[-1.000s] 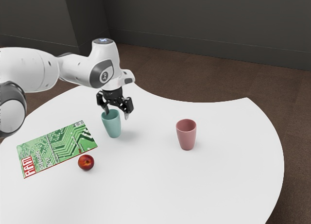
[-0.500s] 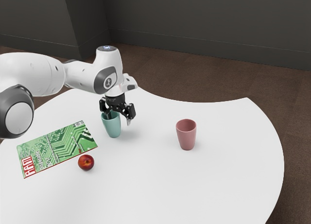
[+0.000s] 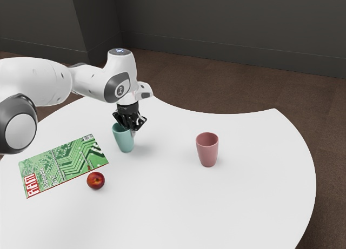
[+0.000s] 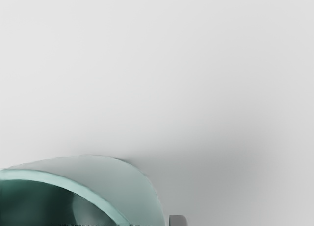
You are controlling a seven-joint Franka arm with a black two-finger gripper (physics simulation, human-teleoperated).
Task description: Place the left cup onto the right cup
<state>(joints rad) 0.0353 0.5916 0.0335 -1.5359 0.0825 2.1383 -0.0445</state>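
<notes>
The teal cup stands upright on the white table, left of the pink cup in the exterior view. My gripper is down at the teal cup's rim on the side toward the pink cup, with its fingers drawn close together on the cup wall, one inside and one outside. In the wrist view the teal cup sits blurred right under my hand, and a grey fingertip shows just outside its wall. The pink cup stands upright and apart, well off to the exterior view's right.
A green circuit-print magazine lies flat near the table's edge at the exterior view's left. A red apple rests just in front of it. The table's curved edge runs behind the cups and around the right.
My gripper has come down from just above the teal cup to its rim, and its fingers have gone from wide apart to close together on the cup wall. Neither cup has moved.
</notes>
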